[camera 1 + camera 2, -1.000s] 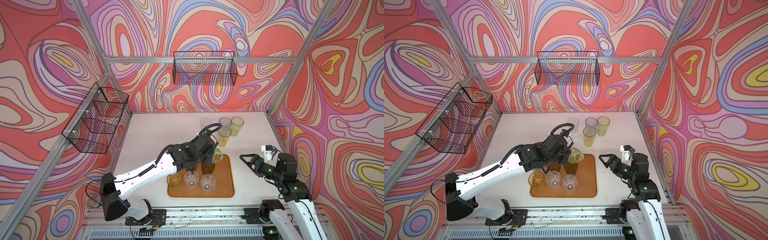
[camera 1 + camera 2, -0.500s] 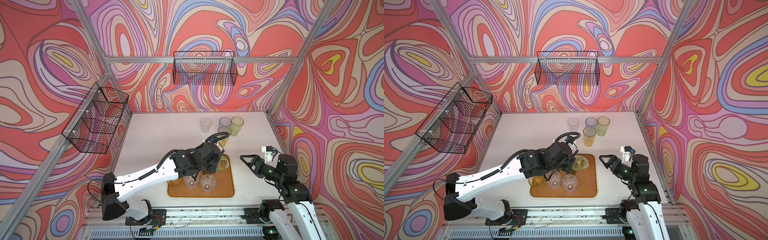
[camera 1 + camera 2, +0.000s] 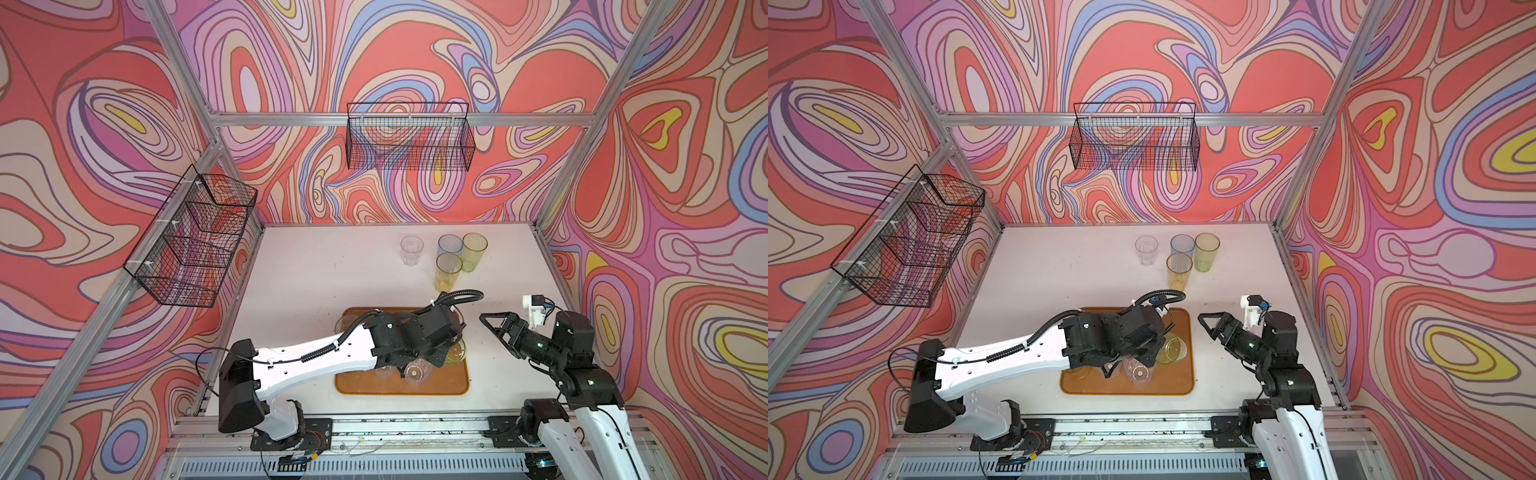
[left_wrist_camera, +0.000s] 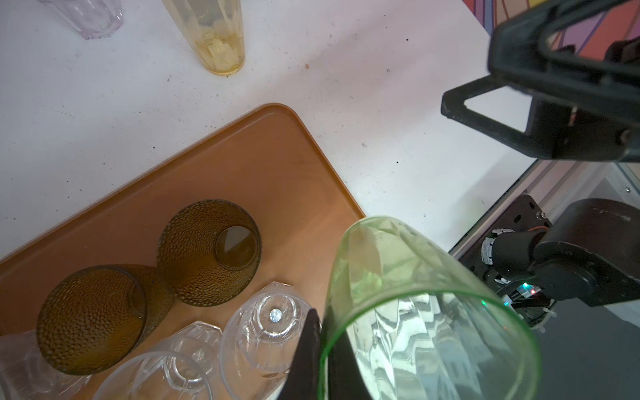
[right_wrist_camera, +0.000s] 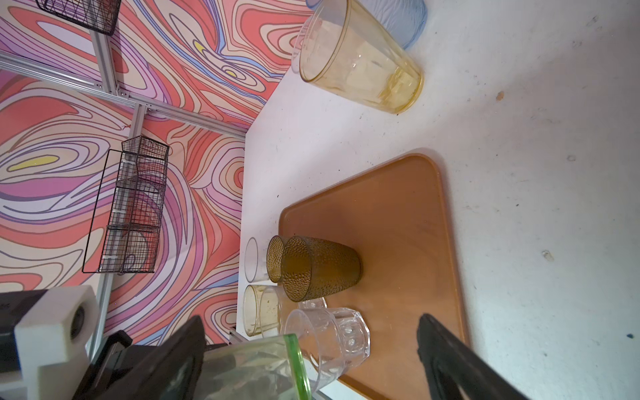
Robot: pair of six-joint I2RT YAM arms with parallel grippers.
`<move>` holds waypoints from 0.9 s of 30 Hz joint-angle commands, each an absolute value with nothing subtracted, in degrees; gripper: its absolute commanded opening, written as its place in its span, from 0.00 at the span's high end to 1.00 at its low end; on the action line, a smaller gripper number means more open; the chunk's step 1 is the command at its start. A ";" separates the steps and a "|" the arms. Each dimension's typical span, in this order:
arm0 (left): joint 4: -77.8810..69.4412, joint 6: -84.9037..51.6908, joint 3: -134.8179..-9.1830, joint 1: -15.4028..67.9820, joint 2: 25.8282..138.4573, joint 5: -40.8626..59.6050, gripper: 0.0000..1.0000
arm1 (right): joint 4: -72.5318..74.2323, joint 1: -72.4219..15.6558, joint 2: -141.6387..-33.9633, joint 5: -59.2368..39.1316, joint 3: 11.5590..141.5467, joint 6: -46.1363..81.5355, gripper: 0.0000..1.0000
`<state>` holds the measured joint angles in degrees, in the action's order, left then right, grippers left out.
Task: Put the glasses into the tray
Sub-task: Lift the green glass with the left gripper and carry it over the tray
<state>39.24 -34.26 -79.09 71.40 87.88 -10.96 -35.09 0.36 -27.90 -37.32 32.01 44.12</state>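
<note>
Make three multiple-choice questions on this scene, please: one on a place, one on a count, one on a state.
1. Where is the green glass? A) in a wire basket B) in the left gripper, over the tray C) on the floor
2. How many glasses stand on the table outside the tray? A) two B) four C) six
3. How is the right gripper? A) open, empty B) shut on a yellow glass C) shut on the tray's rim
1 B: the left wrist view shows its rim pinched. 2 B: the clear, grey-blue, yellow-green and yellow ones stand behind the tray. 3 A: its jaws stand apart, nothing between.
</note>
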 commanded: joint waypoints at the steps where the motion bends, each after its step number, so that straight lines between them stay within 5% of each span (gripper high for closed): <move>1: 39.75 -35.55 -79.55 72.23 88.69 -11.73 1.00 | -36.24 0.63 -27.46 -37.21 31.99 43.08 0.02; 27: 40.13 -37.02 -79.13 73.09 98.61 -13.01 1.00 | -39.26 0.68 -27.95 -33.41 31.91 41.97 0.03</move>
